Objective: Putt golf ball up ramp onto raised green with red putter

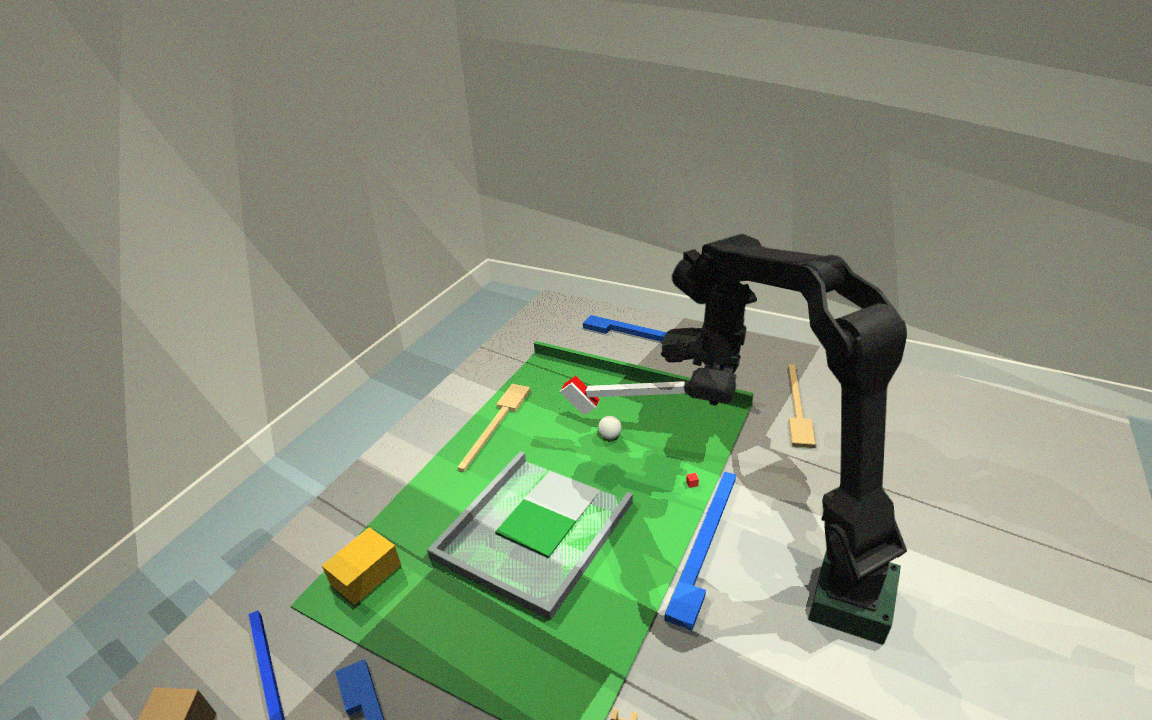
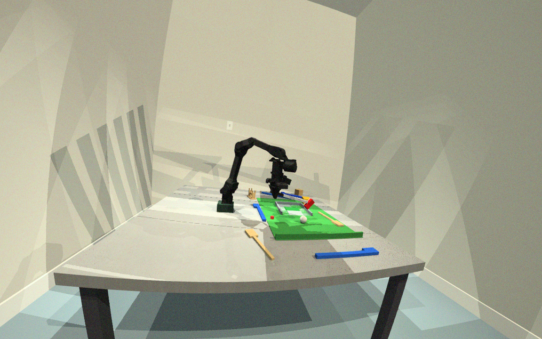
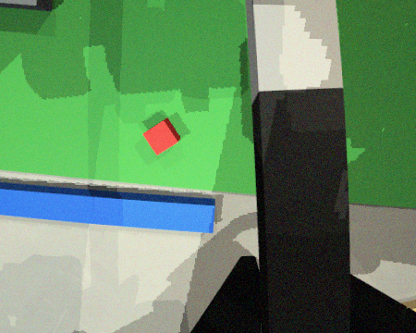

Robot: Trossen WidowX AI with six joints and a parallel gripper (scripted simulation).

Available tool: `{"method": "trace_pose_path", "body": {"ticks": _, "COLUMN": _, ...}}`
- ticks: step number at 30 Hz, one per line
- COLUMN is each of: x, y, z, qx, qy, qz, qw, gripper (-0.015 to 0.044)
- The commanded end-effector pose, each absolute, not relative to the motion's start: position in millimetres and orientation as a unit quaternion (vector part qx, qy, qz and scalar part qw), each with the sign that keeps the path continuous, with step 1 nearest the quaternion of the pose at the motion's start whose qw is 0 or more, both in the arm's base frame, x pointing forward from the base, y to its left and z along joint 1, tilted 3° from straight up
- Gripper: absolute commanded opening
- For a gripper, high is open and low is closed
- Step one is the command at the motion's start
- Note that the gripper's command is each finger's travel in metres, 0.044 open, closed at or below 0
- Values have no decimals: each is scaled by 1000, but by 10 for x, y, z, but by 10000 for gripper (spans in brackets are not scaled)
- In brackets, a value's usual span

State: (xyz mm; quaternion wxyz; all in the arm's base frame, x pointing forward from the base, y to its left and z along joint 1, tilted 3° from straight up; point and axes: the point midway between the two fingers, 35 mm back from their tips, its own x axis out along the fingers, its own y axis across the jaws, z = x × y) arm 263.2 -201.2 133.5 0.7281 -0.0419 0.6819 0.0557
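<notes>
My gripper (image 1: 707, 385) (image 2: 276, 193) is shut on the grip end of the red putter (image 1: 634, 388) (image 3: 292, 50). The putter sticks out level over the green mat (image 1: 437, 501) (image 2: 319, 230) (image 3: 42, 124). Its red head (image 1: 576, 393) (image 2: 309, 204) hangs out past the white golf ball (image 1: 609, 427) (image 2: 303, 219), not yet lined up behind it. The ball rests on the mat. The pale ramp (image 1: 562, 494) leads to the raised green (image 1: 537, 526) inside a grey frame (image 1: 495, 586). In the wrist view only the shaft and its black grip show.
A small red cube (image 1: 692, 480) (image 3: 162, 136) lies on the mat beside a blue L-bar (image 1: 704, 537) (image 3: 97, 206). Wooden putters (image 1: 490, 429) (image 1: 799, 407) (image 2: 259, 243), another blue bar (image 1: 623, 327) (image 2: 346, 253), a yellow block (image 1: 362, 564) and more blue pieces (image 1: 265, 662) lie around the mat.
</notes>
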Motion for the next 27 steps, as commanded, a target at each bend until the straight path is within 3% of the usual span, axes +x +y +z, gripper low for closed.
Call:
{"method": "trace_pose_path", "body": {"ticks": 1, "x": 2495, "y": -2232, "z": 1332, "qx": -10, "qy": 689, "qz": 22, "qw": 724, "gripper": 0}}
{"method": "trace_pose_path", "body": {"ticks": 7, "x": 2279, "y": -2479, "z": 1332, "qx": 30, "qy": 695, "qz": -19, "qw": 718, "gripper": 0}}
{"method": "trace_pose_path", "body": {"ticks": 27, "x": 2286, "y": -2477, "z": 924, "qx": 31, "qy": 695, "qz": -21, "qw": 718, "gripper": 0}}
